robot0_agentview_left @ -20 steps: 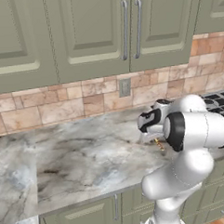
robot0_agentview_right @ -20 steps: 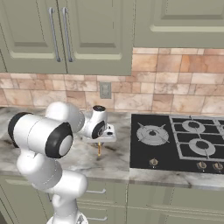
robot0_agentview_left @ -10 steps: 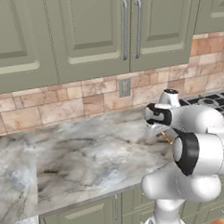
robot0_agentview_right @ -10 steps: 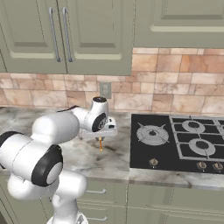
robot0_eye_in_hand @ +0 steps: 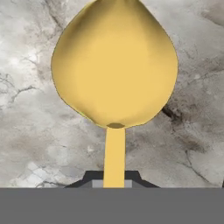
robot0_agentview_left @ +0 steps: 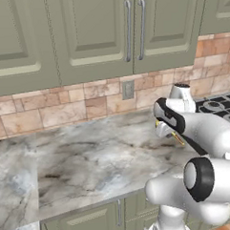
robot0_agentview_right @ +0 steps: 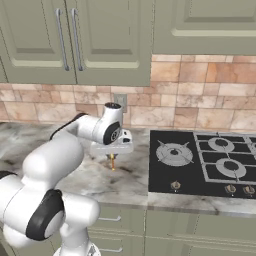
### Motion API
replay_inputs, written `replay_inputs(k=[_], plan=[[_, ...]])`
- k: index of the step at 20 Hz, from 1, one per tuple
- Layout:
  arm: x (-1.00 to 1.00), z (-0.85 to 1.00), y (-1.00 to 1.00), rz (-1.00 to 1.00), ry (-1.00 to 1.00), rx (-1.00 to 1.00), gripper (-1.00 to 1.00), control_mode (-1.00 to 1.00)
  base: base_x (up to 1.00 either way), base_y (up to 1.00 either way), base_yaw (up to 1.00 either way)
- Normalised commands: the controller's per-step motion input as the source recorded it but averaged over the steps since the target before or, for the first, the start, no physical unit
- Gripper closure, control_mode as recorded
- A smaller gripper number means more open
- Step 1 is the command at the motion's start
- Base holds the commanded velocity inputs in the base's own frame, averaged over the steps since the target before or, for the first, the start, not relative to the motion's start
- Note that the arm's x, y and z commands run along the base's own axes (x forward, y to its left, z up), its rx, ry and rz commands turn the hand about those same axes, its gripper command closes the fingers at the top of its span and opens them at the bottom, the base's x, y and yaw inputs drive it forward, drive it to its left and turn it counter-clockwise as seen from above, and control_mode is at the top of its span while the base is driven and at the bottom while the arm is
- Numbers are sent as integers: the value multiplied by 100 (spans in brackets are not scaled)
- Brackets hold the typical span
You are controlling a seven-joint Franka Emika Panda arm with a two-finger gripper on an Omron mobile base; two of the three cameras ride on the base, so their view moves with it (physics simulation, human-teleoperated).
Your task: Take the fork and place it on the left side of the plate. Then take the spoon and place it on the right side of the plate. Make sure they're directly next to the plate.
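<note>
**A:** What have you got in the gripper (robot0_agentview_right: 112, 155) right now?

**B:** You're holding the spoon (robot0_eye_in_hand: 114, 65). In the hand view its thin handle comes up from between the two dark fingertips (robot0_eye_in_hand: 92, 176), which are pinched tight on it, and the rounded bowl sits at the far end, away from the hand.

**A:** So which way does it point?

**B:** Its long axis runs across the gripper's own line. In the right base view the spoon (robot0_agentview_right: 112, 162) lies below the hand, roughly level, handle end toward the camera (it shows there as no more than a short orange sliver). In the left base view you see a small orange piece (robot0_agentview_left: 177, 139) slanting down and to the right beneath the hand.

**A:** Is it touching the marble?

**B:** No; the spoon is held clear above the surface. The hand view shows grey veined stone all around the bowl.

**A:** And where over the counter are you?

**B:** Just left of the black cooktop (robot0_agentview_right: 205, 162), in front of the wall outlet (robot0_agentview_right: 120, 101) in the brick backsplash.
</note>
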Motion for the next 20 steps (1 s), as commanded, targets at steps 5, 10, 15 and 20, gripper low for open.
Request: replay_inputs(k=[5, 10, 15, 20], plan=[[-32, 36, 0, 0, 5, 9, 100, -100, 0, 0, 0], [-34, 22, 11, 0, -1, 2, 100, -100, 0, 0, 0], [0, 8, 6, 0, 3, -4, 100, -100, 0, 0, 0], [0, 0, 0, 0, 0, 0, 100, -100, 0, 0, 0]])
